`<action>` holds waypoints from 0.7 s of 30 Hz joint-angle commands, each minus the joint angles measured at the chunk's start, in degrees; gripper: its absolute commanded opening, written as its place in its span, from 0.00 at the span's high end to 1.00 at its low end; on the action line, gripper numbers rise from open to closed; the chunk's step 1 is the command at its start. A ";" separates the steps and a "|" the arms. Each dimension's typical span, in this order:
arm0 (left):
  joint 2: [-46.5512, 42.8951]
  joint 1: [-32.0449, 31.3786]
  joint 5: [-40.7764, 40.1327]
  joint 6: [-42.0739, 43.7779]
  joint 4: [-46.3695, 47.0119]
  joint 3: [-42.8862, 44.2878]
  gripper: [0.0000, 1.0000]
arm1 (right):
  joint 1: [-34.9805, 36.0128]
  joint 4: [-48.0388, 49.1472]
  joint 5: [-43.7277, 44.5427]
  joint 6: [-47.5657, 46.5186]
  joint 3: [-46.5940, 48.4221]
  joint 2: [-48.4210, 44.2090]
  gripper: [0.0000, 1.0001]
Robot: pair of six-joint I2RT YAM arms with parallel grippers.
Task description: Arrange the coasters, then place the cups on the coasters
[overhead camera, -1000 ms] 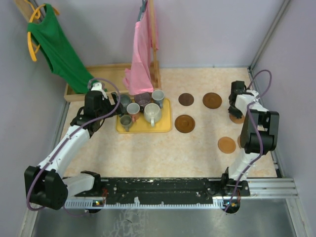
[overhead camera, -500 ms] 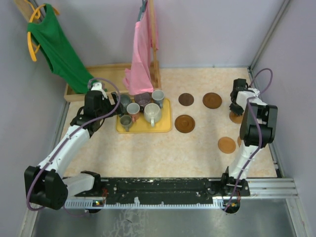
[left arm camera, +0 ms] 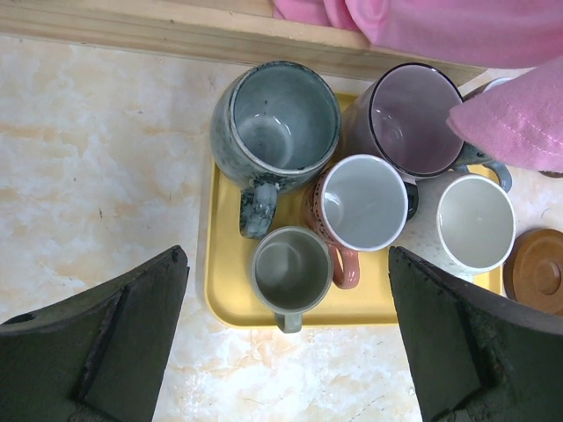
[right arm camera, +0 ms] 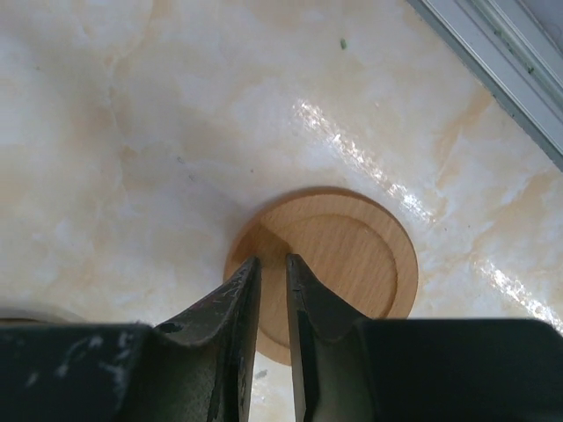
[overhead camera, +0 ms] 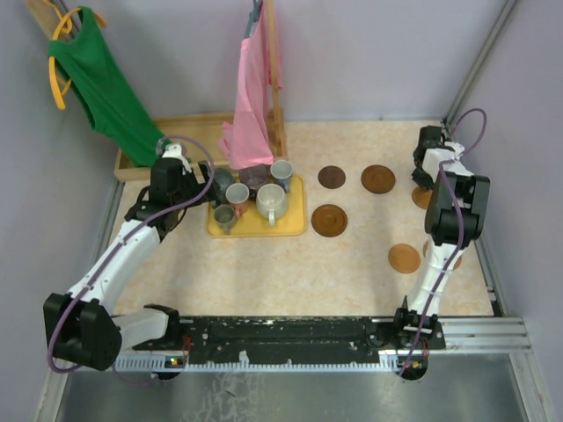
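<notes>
Several cups point(overhead camera: 271, 200) stand bunched on a yellow tray point(overhead camera: 295, 224). My left gripper point(overhead camera: 186, 189) hovers open at the tray's left end. In its wrist view the left gripper point(left arm camera: 286, 255) is over a small grey-green cup point(left arm camera: 290, 268), next to a pink cup point(left arm camera: 365, 202), a blue-grey cup point(left arm camera: 286, 123), a mauve cup point(left arm camera: 413, 119) and a cream cup point(left arm camera: 475, 220). Three dark brown coasters point(overhead camera: 332, 177), point(overhead camera: 377, 178), point(overhead camera: 329, 220) and two tan coasters point(overhead camera: 405, 258) lie on the table. My right gripper point(right arm camera: 270, 258) is nearly shut and presses on top of a light tan coaster point(right arm camera: 352, 255), which lies at far right point(overhead camera: 423, 199).
A pink cloth point(overhead camera: 251, 97) hangs on a wooden stand just behind the tray. A green garment point(overhead camera: 106, 88) hangs over a wooden box point(overhead camera: 141, 163) at the far left. A metal rail point(right arm camera: 493, 53) runs along the wall close to the right gripper.
My right gripper has moved toward the far wall, and the light tan coaster has slid along with it. The left arm has stayed put.
</notes>
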 commanded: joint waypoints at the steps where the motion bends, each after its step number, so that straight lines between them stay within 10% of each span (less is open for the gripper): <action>1: 0.62 -0.27 -0.13 0.18 0.19 2.23 0.00 | -0.33 -0.09 -2.01 -0.21 4.01 4.58 0.79; 21: 2.63 -0.35 -0.60 0.14 0.66 2.79 0.00 | -0.31 -4.36 -0.86 -3.36 19.10 13.77 0.81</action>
